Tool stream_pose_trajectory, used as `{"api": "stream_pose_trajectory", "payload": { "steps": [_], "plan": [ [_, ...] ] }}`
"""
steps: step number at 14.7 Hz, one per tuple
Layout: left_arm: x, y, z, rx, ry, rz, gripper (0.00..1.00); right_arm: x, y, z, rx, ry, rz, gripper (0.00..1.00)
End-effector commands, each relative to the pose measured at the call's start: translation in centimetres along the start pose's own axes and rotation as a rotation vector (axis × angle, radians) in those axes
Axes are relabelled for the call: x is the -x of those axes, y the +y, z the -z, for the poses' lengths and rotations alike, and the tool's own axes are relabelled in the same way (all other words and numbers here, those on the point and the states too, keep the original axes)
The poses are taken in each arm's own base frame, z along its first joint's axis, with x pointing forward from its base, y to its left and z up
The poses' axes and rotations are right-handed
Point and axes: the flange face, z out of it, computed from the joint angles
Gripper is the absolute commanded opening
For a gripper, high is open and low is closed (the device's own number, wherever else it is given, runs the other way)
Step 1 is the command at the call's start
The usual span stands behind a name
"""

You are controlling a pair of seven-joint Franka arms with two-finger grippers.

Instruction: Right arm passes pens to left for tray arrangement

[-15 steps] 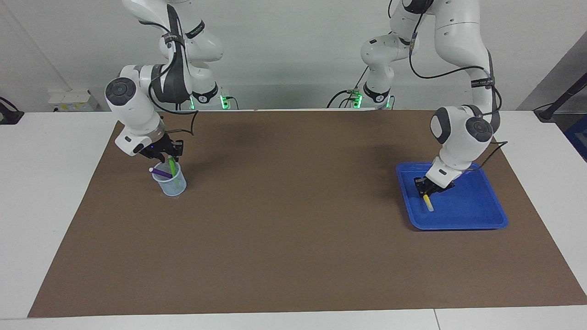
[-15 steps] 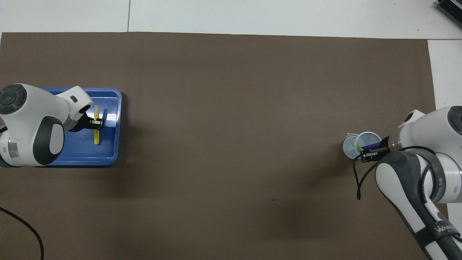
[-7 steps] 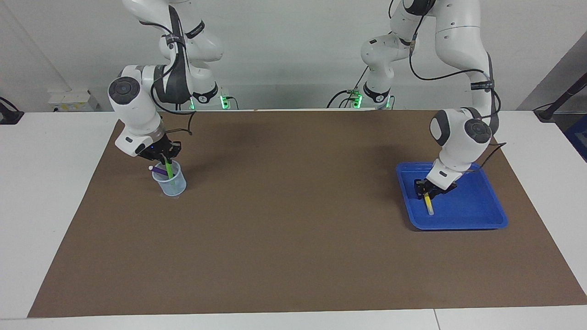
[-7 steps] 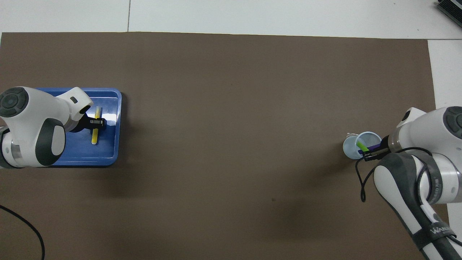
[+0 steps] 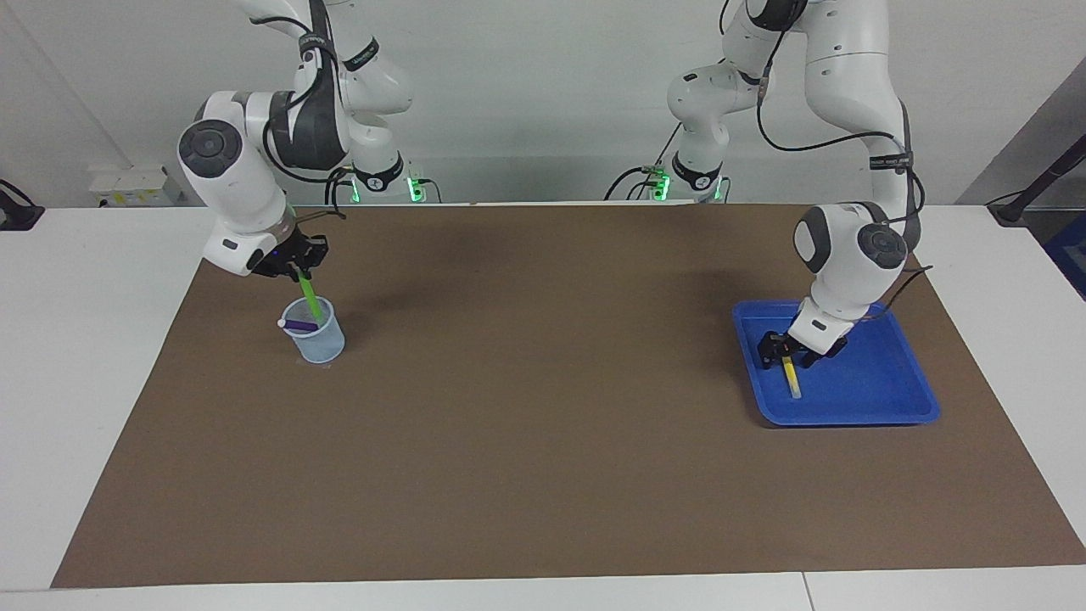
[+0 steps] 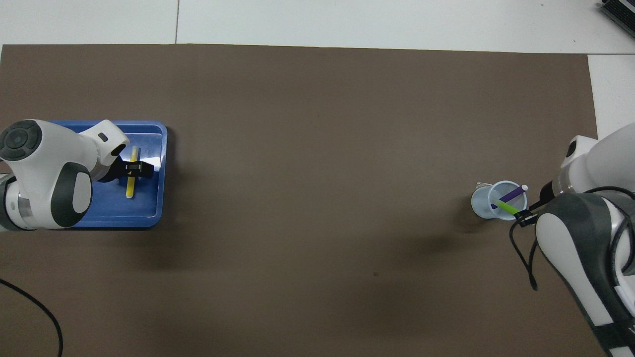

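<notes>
My right gripper (image 5: 299, 263) is shut on the top of the green pen (image 5: 309, 295) and holds it slanted over the pale plastic cup (image 5: 321, 344). The pen's lower end is still inside the cup's mouth. The purple pen (image 5: 297, 324) leans in the cup, its whitish tip over the rim. At the left arm's end of the table, the yellow pen (image 5: 791, 378) lies flat in the blue tray (image 5: 874, 386). My left gripper (image 5: 787, 350) hangs open just over that pen's upper end. From overhead, the left gripper (image 6: 135, 169) straddles the yellow pen (image 6: 131, 182), and the green pen (image 6: 507, 207) crosses the purple pen (image 6: 512, 193).
A brown mat (image 5: 543, 407) covers most of the white table. The cup (image 6: 482, 204) stands near the right arm's end and the tray (image 6: 146, 210) near the left arm's end. A black cable (image 6: 34, 310) lies on the mat beside the left arm.
The right gripper closed on the green pen and lifted it partway out of the cup. The left gripper opened, left the yellow pen lying in the tray and stayed just over it.
</notes>
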Motion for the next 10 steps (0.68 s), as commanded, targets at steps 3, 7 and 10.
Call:
{"api": "stream_pose_trajectory", "payload": {
  "steps": [3, 7, 10],
  "plan": [
    [-1.6, -0.4, 4.6, 0.084, -0.090, 0.089, 1.00, 0.9, -2.0, 6.1, -0.012, -0.013, 0.072, 0.00],
    [-2.2, 0.5, 9.6, 0.125, -0.144, 0.221, 1.00, 0.5, -5.2, 7.2, -0.179, 0.041, 0.114, 0.00],
    [-1.9, 3.2, 13.2, 0.187, -0.148, 0.420, 1.00, -0.8, -9.8, 7.7, -0.246, 0.071, 0.149, 0.00]
  ]
}}
